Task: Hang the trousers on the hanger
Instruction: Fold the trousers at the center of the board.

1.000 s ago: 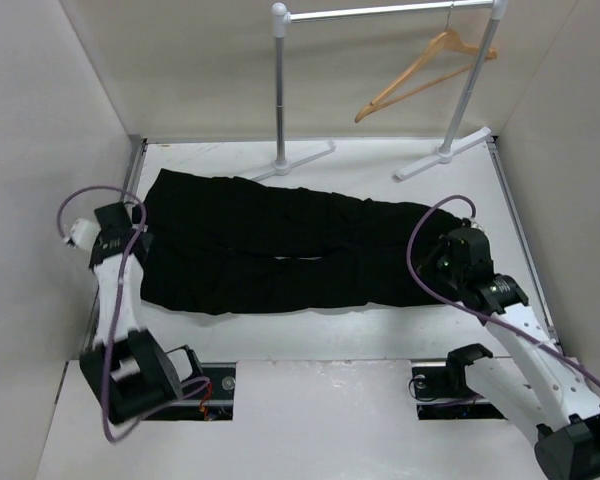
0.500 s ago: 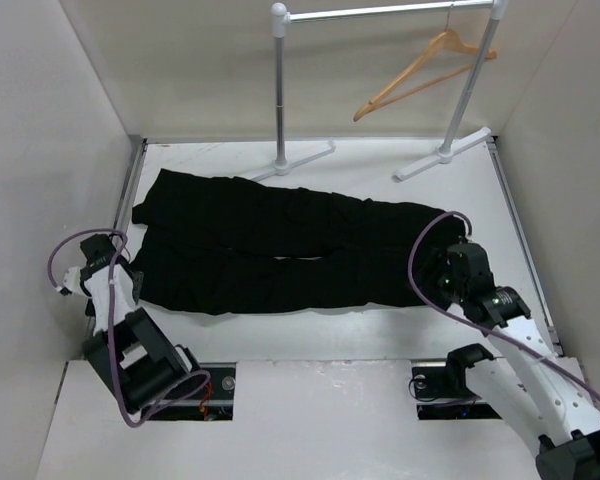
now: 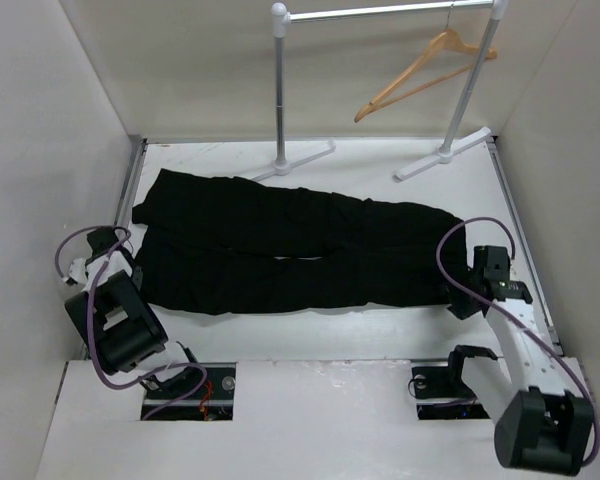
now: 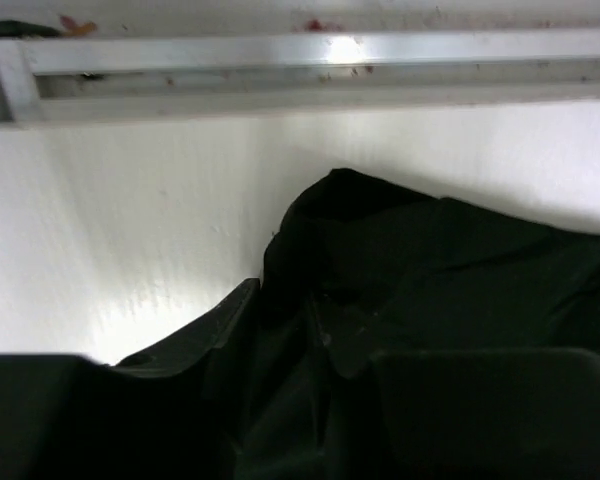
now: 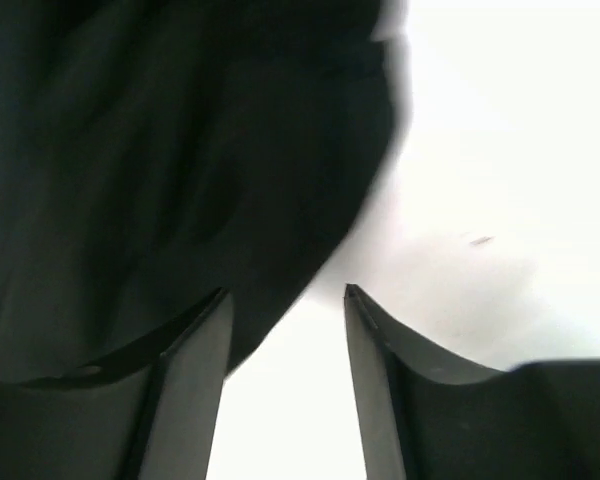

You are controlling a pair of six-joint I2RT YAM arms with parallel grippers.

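Trousers (image 3: 280,250) lying flat on table (image 3: 380,165), right fingers (image 5: 185,400) spread at one end, left fingers (image 4: 490,410) against fabric, grip impossible to tell.

The trousers (image 3: 280,245) are matt black cloth, the hanger (image 3: 442,42) smooth pale wood, the rack (image 3: 280,90) shiny metal

Room around the trousers (image 3: 280,250)
Bare table (image 3: 310,335) runs open along their near edge. Behind them it stays open only up to the rack (image 3: 280,90), whose two feet and posts block the far strip, with the hanger (image 3: 420,75) hanging above. At both ends the side walls (image 3: 50,150) close in tight.
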